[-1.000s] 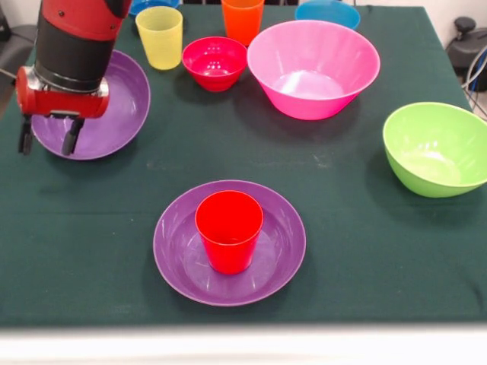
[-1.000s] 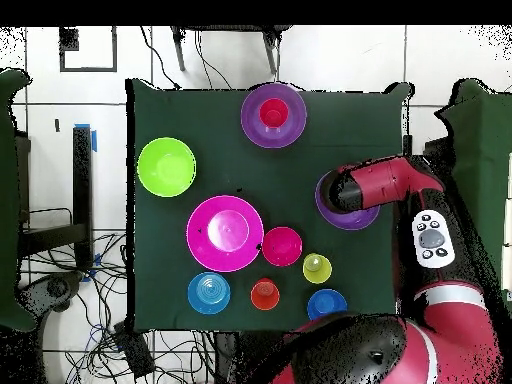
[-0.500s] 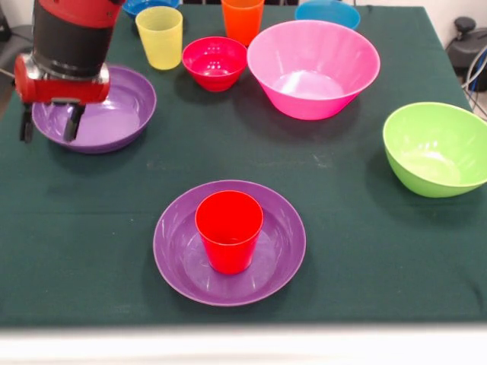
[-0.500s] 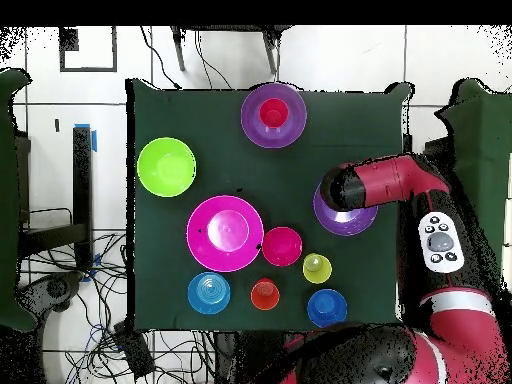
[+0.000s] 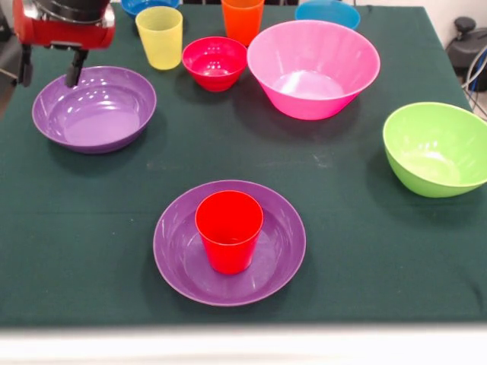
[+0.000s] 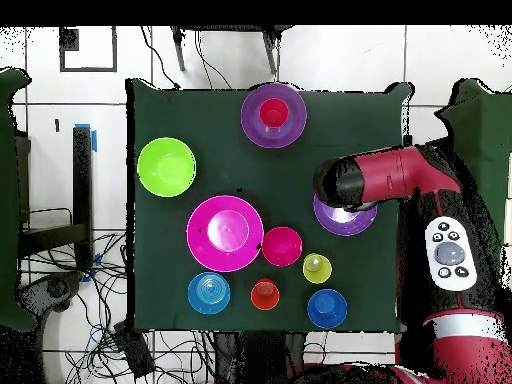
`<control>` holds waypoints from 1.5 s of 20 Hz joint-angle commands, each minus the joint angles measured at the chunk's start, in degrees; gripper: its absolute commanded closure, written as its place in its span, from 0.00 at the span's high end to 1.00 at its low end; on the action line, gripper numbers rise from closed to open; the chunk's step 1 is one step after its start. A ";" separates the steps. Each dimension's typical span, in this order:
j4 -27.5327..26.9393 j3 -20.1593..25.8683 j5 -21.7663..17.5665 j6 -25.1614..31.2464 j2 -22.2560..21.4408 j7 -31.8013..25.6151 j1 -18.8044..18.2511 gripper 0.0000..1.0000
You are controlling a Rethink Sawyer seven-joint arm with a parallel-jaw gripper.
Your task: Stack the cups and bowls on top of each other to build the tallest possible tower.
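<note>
My gripper (image 5: 49, 79) hangs open at the far left, just above the far rim of a wide purple bowl (image 5: 95, 110) that rests flat on the cloth. Nothing is between its fingers. From overhead the arm covers part of this bowl (image 6: 347, 220). A second purple bowl (image 5: 176, 262) stands near the front edge with the red cup (image 5: 228, 228) upright in it. Along the far side stand the yellow cup (image 5: 160, 34), orange cup (image 5: 242, 19), small crimson bowl (image 5: 214, 61) and big pink bowl (image 5: 313, 68). The lime green bowl (image 5: 435, 148) sits at the right.
A dark blue bowl (image 5: 148, 6) and a light blue bowl (image 5: 327, 11) sit at the table's far edge. Dark green cloth (image 5: 228, 152) shows between the two purple bowls. Cables lie on the floor beside the table (image 6: 100, 300).
The gripper has risen from beside the left purple bowl's rim to above it. That bowl went from tipped toward the camera to lying flat and has stayed put since.
</note>
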 commanded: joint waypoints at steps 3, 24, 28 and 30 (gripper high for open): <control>4.51 4.93 4.19 10.35 0.00 -17.62 0.99 1.00; 22.51 7.77 14.69 -0.64 0.61 -1.18 -3.11 1.00; 23.18 7.07 13.41 -3.89 1.85 0.78 -2.32 1.00; 23.17 6.84 13.03 -6.49 2.81 2.21 -2.00 1.00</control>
